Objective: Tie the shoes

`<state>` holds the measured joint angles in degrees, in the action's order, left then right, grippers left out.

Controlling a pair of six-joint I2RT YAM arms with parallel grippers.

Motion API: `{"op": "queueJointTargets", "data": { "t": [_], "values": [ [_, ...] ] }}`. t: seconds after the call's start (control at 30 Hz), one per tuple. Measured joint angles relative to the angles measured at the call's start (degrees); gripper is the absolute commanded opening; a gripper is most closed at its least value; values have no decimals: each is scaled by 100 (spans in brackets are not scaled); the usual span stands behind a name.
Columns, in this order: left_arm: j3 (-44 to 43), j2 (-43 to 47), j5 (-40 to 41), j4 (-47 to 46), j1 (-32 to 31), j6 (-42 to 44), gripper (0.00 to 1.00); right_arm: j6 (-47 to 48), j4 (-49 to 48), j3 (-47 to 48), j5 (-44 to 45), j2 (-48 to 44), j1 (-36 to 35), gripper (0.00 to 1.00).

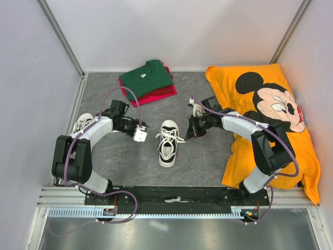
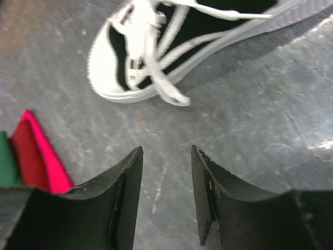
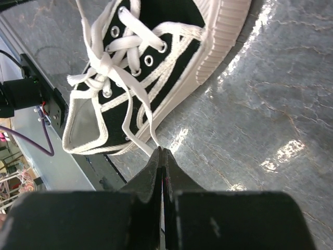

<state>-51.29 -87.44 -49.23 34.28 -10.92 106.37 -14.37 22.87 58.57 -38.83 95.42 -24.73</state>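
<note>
Top view first: the centre shoe (image 1: 167,145) sits on the grey table (image 1: 208,161) between your arms, toe pointing away from the bases. The second shoe (image 1: 83,122) is off to the left, partly hidden behind the left arm. The left gripper (image 1: 139,134) is just left of the centre shoe and the right gripper (image 1: 190,131) just right of it. There's open floor near and left, with the folded shirts (image 1: 148,80) behind and the orange cushion (image 1: 270,120) crowding your right elbow.

Left wrist now: the fingers are spread and empty, with loose lace ends just ahead.

Right wrist: the fingers are pressed together, pinching a lace (image 3: 136,112) near its end. It looks limp and thin, and the shoe looks light, so it will likely drag if you pull. Take the other lace near its tip.
</note>
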Motion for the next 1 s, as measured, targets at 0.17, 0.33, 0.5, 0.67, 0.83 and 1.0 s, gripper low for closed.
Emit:
{"op": "queueJointTargets", "data": {
  "t": [0.17,0.33,0.5,0.67,0.83,1.0],
  "values": [
    [-461,7,-48,85,-223,-278,47,46,20,55,-136,2,-17,4],
    [-852,-129,-37,101,-706,-533,43,120,87,59,-308,0,-31,6],
    [-1060,-485,66,122,-1045,-662,41,203,127,57,-363,0,-208,8],
    [-1071,-671,181,133,-1220,-669,41,267,127,57,-367,2,-404,18],
    [-1071,-754,284,140,-1331,-669,39,337,146,57,-365,2,-483,30],
    [-1071,-839,369,164,-1375,-651,12,433,177,57,-326,2,-518,33]
  ]
}}
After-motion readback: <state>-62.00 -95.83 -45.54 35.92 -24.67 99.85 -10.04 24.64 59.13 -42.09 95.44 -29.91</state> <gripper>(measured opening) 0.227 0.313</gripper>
